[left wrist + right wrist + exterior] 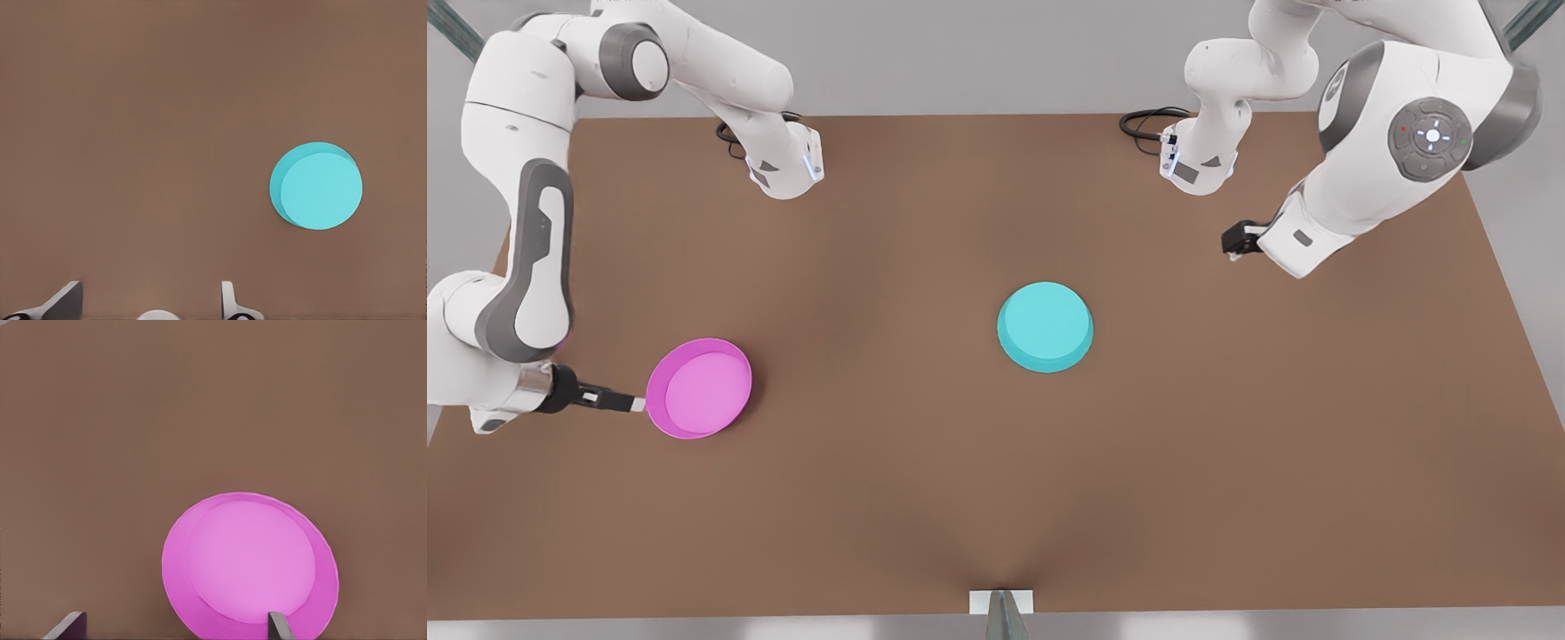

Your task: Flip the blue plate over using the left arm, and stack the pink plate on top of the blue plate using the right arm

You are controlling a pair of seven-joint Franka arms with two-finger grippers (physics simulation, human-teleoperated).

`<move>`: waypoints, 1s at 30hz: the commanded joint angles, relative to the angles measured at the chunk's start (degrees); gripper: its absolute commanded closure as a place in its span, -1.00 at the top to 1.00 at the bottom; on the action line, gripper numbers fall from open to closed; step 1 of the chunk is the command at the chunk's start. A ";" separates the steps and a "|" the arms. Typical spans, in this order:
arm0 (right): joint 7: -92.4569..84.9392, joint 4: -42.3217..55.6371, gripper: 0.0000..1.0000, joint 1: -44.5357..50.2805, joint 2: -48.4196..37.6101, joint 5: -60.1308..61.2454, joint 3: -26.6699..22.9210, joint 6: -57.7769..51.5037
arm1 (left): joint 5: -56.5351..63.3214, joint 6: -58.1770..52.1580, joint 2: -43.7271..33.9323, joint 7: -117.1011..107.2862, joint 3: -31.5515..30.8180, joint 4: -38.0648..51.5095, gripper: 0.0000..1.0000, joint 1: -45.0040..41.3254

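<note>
A: Where do we stand?

B: The blue plate (1045, 326) sits mid-surface, dome side up with its flat base showing, so the flip is still to be done. Stacking is left too. The left pincer (1238, 242) hangs far off at the front view's right, prongs spread wide, nothing in them.

A: And the pink plate (699, 388)?

B: Rim up, lighter inside showing, well apart from the blue one, at the front view's left. The right pincer (637, 405) is at its edge, one prong over the rim, spread wide, not yet clamped.
</note>
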 commanded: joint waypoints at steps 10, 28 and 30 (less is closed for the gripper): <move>-14.03 -19.06 1.00 -20.45 0.97 -1.63 18.72 21.66 | -3.47 -0.50 0.95 -0.61 -1.23 0.53 1.00 0.12; -17.81 -22.67 1.00 -44.53 14.59 -19.47 38.24 33.88 | -1.53 -2.25 1.13 -1.32 -1.50 0.62 1.00 -0.68; -17.72 -22.58 1.00 -44.18 15.82 -21.58 38.59 33.97 | -0.83 -2.25 1.13 -1.32 -1.50 0.62 1.00 -1.11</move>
